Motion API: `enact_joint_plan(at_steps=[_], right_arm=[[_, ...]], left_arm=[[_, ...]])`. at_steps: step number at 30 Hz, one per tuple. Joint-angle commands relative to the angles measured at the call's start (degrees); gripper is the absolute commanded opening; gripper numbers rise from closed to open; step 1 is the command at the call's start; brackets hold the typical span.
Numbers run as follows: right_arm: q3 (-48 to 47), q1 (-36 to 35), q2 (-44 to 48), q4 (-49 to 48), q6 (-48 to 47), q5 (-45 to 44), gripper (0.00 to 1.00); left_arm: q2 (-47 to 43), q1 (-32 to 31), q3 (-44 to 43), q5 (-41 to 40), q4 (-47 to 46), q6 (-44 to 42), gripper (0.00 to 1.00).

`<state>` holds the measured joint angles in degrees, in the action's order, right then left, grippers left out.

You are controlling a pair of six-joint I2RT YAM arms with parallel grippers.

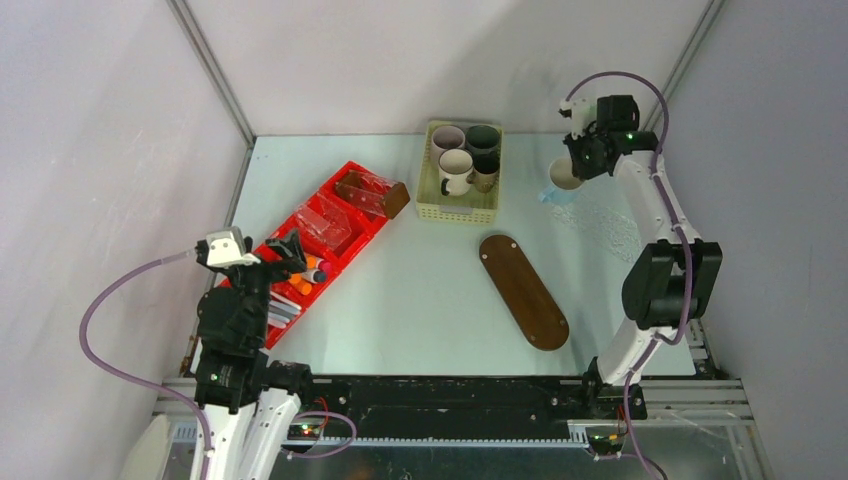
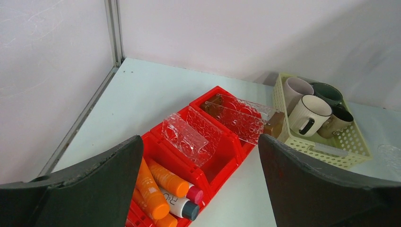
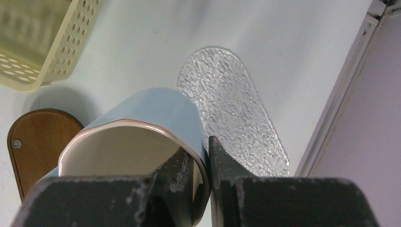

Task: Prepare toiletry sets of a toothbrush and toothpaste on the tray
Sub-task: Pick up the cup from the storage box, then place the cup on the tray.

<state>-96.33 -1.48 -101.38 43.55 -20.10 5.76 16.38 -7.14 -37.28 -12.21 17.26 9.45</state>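
At the far right of the tabletop (image 1: pixel 420 290), the right pincer (image 3: pixel 203 161) is clenching the rim of a glossy pale-blue mug (image 3: pixel 142 113), the smooth oval wooden tray (image 1: pixel 523 290) is lying mid-tabletop, and the left pincer (image 2: pixel 199 141) is gaping wide over orange tubes (image 2: pixel 151 189).

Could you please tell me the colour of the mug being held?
The mug is pale blue, cream inside; right wrist view.

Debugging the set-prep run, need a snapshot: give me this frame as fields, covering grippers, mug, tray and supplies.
left gripper: open, above the red bin
right gripper: shut on the blue mug at its rim, one finger inside
wooden tray: nothing on it
basket: four mugs
orange tubes: in red bin
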Motion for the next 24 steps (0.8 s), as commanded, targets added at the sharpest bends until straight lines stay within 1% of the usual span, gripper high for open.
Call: enact_joint_plan(at_steps=[1,4,9,15,24], right_arm=[[-2.1,3.4,-1.2,-7.2,-2.9,6.9,0.0],[-2.1,5.6,-3.3,-8.7,-2.1,11.6,0.0],[-2.6,6.8,-7.6,-10.3,-3.9,12.6,0.0],[-5.4,8.4,-12.6,-9.0,-5.4,14.7,0.0],[-8.2,9.9,-15.8,-8.6,-6.1,15.1,0.0]], left_arm=[[-0.5,-0.7,-0.9,0.8,-1.3,-0.8,0.98],[-0.4,-0.8,-1.0,0.8,-1.3,-1.0,0.98],[-0.4,-0.7,-0.9,1.2,-1.4,-1.2,0.98],[0.2,-0.7,-0.9,1.6,-1.5,-1.3,0.98],[0.9,-0.7,-0.8,1.7,-1.5,-1.5,0.98]])
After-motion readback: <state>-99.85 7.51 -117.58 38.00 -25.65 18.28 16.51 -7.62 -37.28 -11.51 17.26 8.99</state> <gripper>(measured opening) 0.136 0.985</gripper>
